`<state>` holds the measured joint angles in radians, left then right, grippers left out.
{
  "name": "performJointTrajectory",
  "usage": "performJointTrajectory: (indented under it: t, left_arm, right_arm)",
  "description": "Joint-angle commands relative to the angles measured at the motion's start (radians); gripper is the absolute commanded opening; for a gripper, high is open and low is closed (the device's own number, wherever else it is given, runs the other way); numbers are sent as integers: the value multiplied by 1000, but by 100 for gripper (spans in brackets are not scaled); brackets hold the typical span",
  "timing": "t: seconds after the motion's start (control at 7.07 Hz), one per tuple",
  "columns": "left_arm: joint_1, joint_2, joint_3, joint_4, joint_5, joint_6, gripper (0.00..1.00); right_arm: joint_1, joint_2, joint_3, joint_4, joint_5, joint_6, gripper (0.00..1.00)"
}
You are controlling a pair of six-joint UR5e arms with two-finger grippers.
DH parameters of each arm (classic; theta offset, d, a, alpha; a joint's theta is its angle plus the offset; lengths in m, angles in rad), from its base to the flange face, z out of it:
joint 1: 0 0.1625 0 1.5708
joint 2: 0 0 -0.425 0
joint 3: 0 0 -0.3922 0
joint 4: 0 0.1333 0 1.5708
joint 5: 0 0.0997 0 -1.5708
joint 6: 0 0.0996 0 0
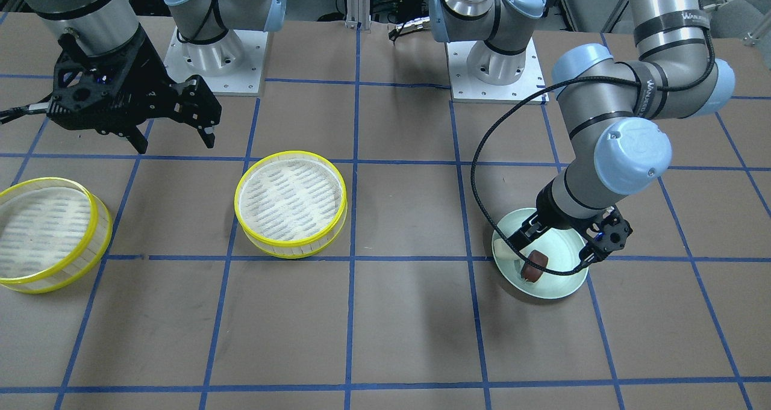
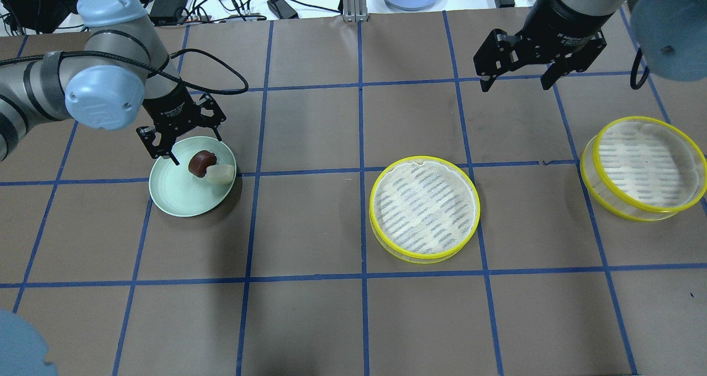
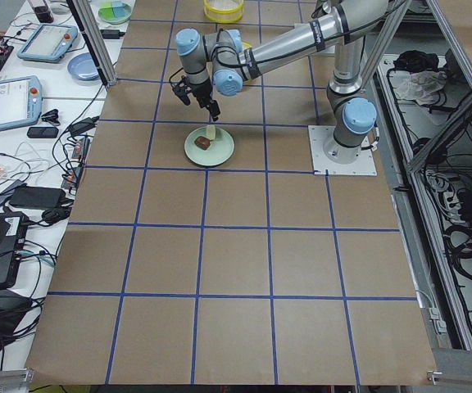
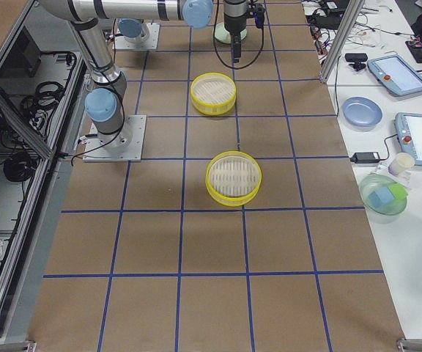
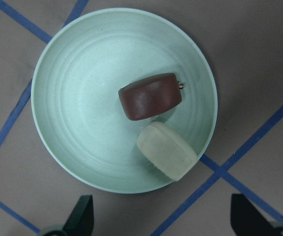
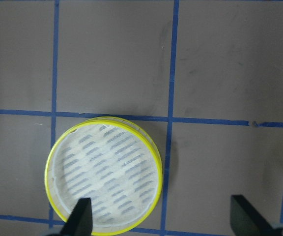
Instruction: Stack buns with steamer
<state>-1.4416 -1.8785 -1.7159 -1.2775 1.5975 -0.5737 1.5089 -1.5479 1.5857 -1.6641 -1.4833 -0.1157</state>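
Hovering my left hand (image 5: 162, 216), open and empty, over the dark reddish-brown rounded bun (image 5: 150, 96) on the pale green round plate (image 5: 72, 123); next I'd centre, lower, close.

Overhead cam looks down from behind the robot (image 1: 488, 61), front cam faces it; both share the green plate (image 2: 171, 191). Side cams sit far off, left one nearer the plate. Left wrist cam's close, straight above the plate.
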Motion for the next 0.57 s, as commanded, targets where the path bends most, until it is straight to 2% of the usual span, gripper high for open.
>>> performJointTrajectory:
  t: [0.0, 0.28, 0.42]
  left_arm:
    - [1, -80, 1, 61, -19, -46, 95]
    - [1, -120, 1, 66, -19, -48, 94]
    - [0, -140, -1, 63, -22, -52, 78]
  right_arm:
    - [-149, 63, 5, 0, -26, -150, 99]
    - [-337, 165, 5, -81, -102, -450, 99]
    - [-419, 234, 5, -180, -107, -605, 99]
